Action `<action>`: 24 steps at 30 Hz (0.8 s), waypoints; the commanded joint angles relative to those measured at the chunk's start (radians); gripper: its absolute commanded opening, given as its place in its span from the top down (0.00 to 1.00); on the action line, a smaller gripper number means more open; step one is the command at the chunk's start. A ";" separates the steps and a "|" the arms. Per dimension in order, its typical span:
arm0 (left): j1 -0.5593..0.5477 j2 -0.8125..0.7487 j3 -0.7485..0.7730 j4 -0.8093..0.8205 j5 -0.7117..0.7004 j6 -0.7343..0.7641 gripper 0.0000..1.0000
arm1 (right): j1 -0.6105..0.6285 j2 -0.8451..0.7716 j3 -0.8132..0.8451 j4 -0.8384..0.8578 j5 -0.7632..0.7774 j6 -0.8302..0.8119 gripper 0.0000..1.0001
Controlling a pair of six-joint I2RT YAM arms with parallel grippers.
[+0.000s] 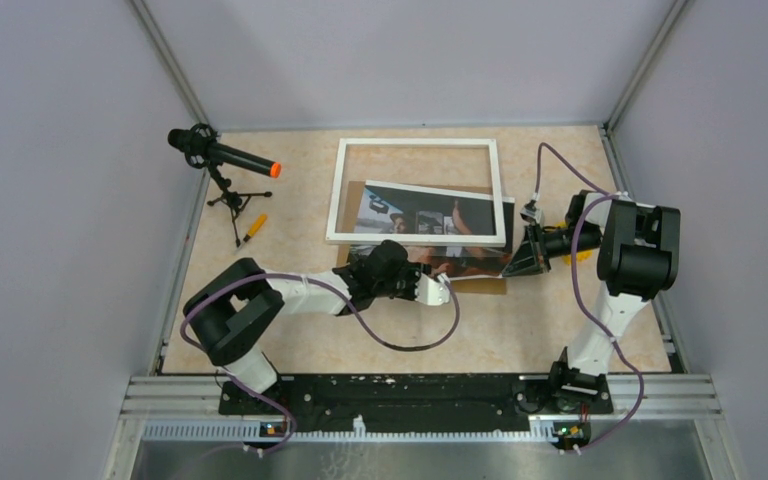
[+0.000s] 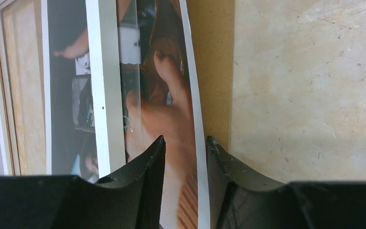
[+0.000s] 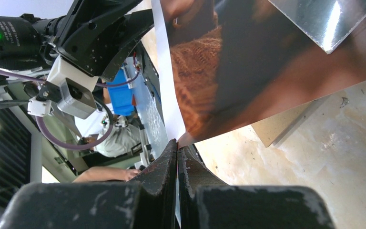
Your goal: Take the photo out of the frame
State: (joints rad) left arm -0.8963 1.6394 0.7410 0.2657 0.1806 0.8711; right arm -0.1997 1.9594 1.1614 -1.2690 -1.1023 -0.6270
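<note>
The photo (image 1: 425,215) is being pinched at its near right corner by the right tool (image 3: 177,143), whose fingers are closed flat on the white margin; the left tool (image 2: 185,140) is being held at the print's near edge with its jaws apart, so nothing is being gripped there yet; the print is lying skewed on the brown backing panel (image 2: 217,71), its far part being covered by the white frame (image 1: 415,145), which is resting flat on the bench (image 1: 290,210); the task is being judged as well advanced, backing and print appearing loose from the frame; sliding the print clear from under the near rail is being left to do.
</note>
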 commanded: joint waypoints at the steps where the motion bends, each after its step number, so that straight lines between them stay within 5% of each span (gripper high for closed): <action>1: -0.022 0.015 0.024 0.062 -0.019 0.004 0.59 | -0.009 -0.010 0.026 0.000 -0.046 -0.023 1.00; 6: -0.033 0.047 0.028 0.091 -0.018 0.002 0.50 | -0.009 -0.009 0.025 -0.002 -0.048 -0.025 1.00; 12: -0.033 0.104 0.062 0.099 -0.056 0.002 0.56 | -0.010 -0.011 0.027 -0.005 -0.048 -0.029 1.00; 19: -0.042 0.082 0.134 -0.041 -0.038 -0.025 0.91 | -0.009 -0.017 0.024 0.001 -0.043 -0.025 1.00; 21: -0.047 0.067 0.160 -0.114 -0.016 -0.042 1.00 | -0.009 -0.019 0.025 0.006 -0.038 -0.020 0.90; 24: -0.056 0.052 0.190 -0.212 0.001 -0.057 1.00 | -0.012 -0.026 0.026 0.020 -0.022 -0.001 0.59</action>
State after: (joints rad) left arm -0.9325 1.7416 0.8700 0.1890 0.1310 0.8509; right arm -0.2016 1.9594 1.1614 -1.2678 -1.1053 -0.6243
